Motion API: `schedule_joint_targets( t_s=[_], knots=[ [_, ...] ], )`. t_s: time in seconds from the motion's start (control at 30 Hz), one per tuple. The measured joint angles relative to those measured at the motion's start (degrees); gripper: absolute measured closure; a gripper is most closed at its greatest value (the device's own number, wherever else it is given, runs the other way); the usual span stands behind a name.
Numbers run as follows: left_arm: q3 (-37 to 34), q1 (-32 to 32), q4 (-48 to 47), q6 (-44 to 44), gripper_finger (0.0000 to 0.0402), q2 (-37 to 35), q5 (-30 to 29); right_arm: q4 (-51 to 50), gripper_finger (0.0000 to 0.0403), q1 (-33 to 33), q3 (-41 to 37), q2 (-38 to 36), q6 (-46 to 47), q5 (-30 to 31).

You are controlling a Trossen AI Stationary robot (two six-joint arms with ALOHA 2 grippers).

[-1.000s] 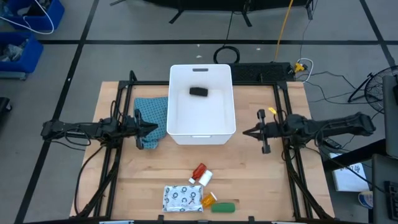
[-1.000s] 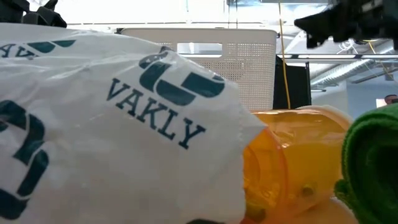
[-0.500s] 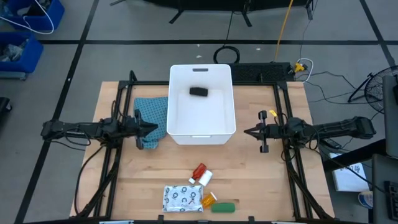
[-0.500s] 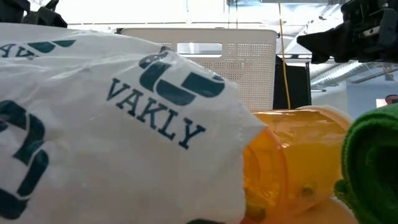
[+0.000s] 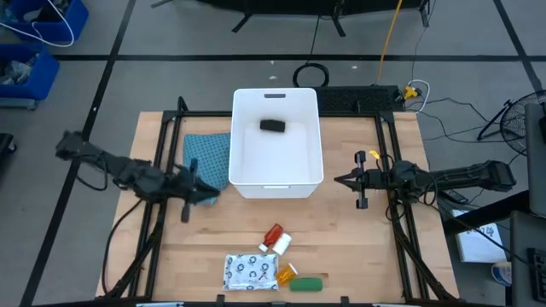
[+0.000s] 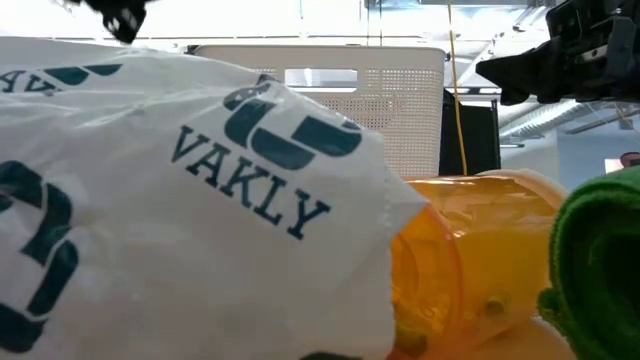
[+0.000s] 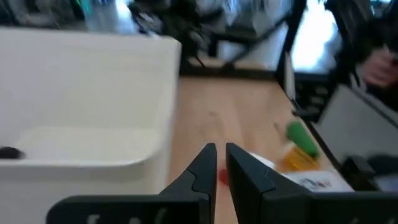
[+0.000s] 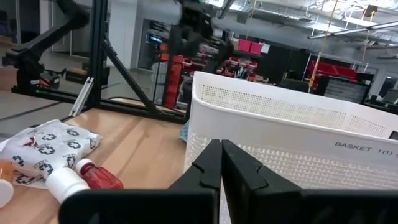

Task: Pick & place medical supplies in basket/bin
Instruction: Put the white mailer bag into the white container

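Observation:
The white tub (image 5: 277, 162) stands at the table's far middle with the black oblong (image 5: 272, 125) lying on its floor. Near the table's front edge lie the white dotted packet (image 5: 250, 271), red tube (image 5: 272, 234), white bottle (image 5: 281, 245), orange vial (image 5: 287, 275) and green oblong (image 5: 307, 283). My left gripper (image 5: 212, 194) is shut and empty, just off the tub's near left corner, slanting toward the items. My right gripper (image 5: 337, 181) is shut and empty, right of the tub, pointing at its wall (image 8: 292, 137).
A teal patterned cloth (image 5: 209, 156) lies against the tub's left side, under my left arm. Black frame rails run along the table's left and right sides. Bare wood lies between the tub and the items.
My left arm has swung: its gripper has gone toward the table's near edge, and has turned from pointing right to slanting toward the near right. My right gripper has sunk slightly. Nothing on the table has moved.

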Motion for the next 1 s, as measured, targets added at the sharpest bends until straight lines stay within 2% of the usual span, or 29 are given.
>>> schedule_joint_targets(
  t_s=[0.13, 0.4, 0.57, 0.73, 0.8, 0.87, 1.0],
  knots=[
    [9.3, -6.3, -6.5, -5.3, 0.0364, 13.2, -0.7, 0.0, 0.0403, 0.0, 0.0, 0.0, 0.0, 0.1],
    [21.8, -15.4, -6.6, -12.3, 0.0364, 33.0, -5.8, 0.0, 0.0403, 0.0, 0.0, 0.0, -2.4, 0.3],
    [29.2, -20.7, -6.8, -13.1, 0.0364, 45.7, -10.1, 0.1, 0.0403, 0.0, -0.1, 0.0, -2.1, 2.6],
    [40.6, -23.7, -6.9, -12.8, 0.0364, 57.8, -16.7, 0.0, 0.0403, 0.0, -0.1, 0.0, -1.1, 3.0],
    [46.1, -23.6, -8.1, -12.4, 0.0363, 61.7, -15.6, 0.0, 0.0403, 0.0, -0.1, 0.0, -0.5, 3.0],
    [51.8, -22.8, -13.0, -12.0, 0.0355, 64.9, -11.0, 0.0, 0.0403, 0.0, -0.1, 0.0, 0.5, 3.0],
    [60.7, -21.4, -23.4, -12.9, 0.0316, 69.8, -3.8, -0.3, 0.0403, 0.0, -0.1, 0.1, 2.6, 3.0]
  ],
)
